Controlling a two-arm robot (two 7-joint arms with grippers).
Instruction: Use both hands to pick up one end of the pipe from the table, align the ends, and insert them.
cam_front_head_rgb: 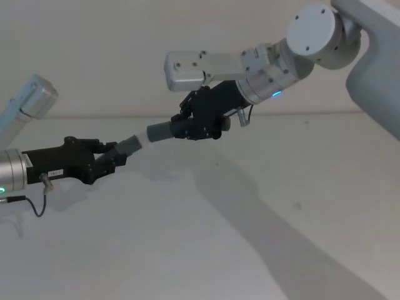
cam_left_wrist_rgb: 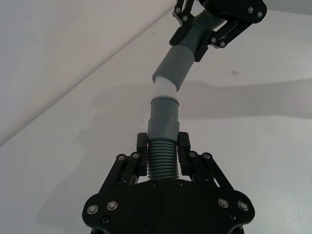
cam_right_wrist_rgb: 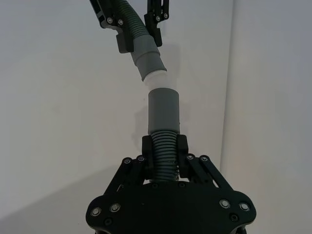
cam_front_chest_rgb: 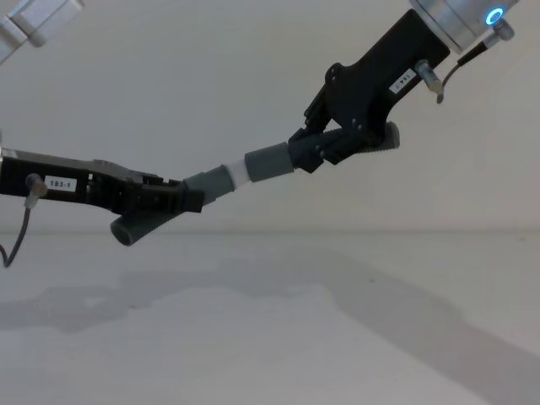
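Both grippers hold their pipe pieces in the air above the white table [cam_front_head_rgb: 187,256]. My left gripper [cam_front_head_rgb: 115,156] is shut on the ribbed part of the pipe piece with the white tip [cam_front_head_rgb: 141,142]. From the right, my right gripper [cam_front_head_rgb: 182,125] is shut on the other piece, whose grey sleeve [cam_front_head_rgb: 159,132] points left. In the left wrist view the white tip [cam_left_wrist_rgb: 165,88] sits at the sleeve mouth [cam_left_wrist_rgb: 174,68], and the two pieces meet at a slight angle. Seen from the chest, the tip [cam_front_chest_rgb: 239,175] touches the sleeve [cam_front_chest_rgb: 268,162].
A pale wall [cam_front_head_rgb: 94,50] rises behind the table. A thin black cable [cam_front_head_rgb: 39,206] loops under my left wrist. The right arm's grey links [cam_front_head_rgb: 312,37] reach in from the upper right. The arms cast shadows on the table.
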